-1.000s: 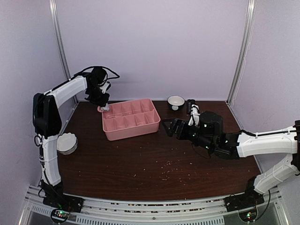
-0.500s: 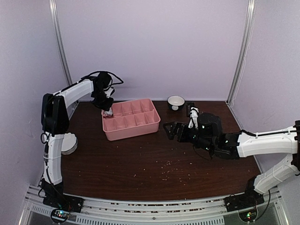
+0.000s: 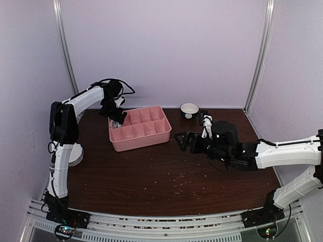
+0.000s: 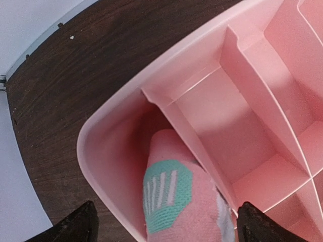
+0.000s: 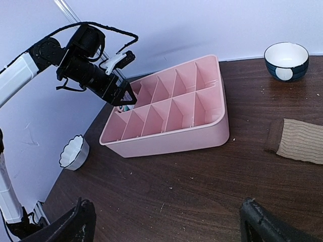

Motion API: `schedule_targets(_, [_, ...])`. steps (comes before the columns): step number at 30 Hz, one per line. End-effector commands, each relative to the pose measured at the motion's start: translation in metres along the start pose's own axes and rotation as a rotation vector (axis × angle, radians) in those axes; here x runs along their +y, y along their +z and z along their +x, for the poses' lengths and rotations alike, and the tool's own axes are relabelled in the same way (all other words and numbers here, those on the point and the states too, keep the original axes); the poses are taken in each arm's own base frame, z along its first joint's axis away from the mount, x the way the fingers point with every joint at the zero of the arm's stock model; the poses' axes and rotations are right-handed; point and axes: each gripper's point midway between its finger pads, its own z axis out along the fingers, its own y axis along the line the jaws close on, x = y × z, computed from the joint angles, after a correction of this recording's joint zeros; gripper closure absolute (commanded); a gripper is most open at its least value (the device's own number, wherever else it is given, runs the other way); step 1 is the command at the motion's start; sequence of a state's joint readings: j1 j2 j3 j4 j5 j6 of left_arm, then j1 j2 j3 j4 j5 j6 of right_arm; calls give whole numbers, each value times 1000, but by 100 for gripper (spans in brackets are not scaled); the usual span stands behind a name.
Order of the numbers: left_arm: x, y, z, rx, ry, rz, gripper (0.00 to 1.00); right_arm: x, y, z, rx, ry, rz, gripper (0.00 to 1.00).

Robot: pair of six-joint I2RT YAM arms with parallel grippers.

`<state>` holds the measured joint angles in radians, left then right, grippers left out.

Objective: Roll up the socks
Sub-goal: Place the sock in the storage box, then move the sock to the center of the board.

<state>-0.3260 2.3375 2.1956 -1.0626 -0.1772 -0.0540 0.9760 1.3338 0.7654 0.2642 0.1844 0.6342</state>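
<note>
Judging the pink sock [image 4: 174, 196], in the far-left corner cell of the compartmented tray [image 4: 113, 151], soft, light, pinchable mid-bulge by the wide-open, empty left gripper [image 4: 170, 224].

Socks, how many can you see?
2. The pink sock is in a corner compartment of the tray; the tan sock lies flat on the table, apart from it.
</note>
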Motion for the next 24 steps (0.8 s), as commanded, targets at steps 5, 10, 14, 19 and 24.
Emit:
schedule_targets(5, [16, -72, -11, -81, 58, -1, 2, -40, 15, -14, 47, -145, 272, 1])
schedule_targets(10, [8, -109, 1, -97, 115, 72, 2, -99, 54, -3, 197, -182, 466, 15])
schedule_targets(14, [-5, -122, 36, -55, 167, 152, 3, -127, 90, 5, 300, -259, 569, 23])
schedule_targets(19, [-9, -134, 76, -39, 230, 170, 6, -156, 124, 21, 388, -258, 622, 30])
schedule_targets(24, [-18, -142, 107, -29, 255, 218, 7, -180, 144, 37, 458, -210, 646, 38])
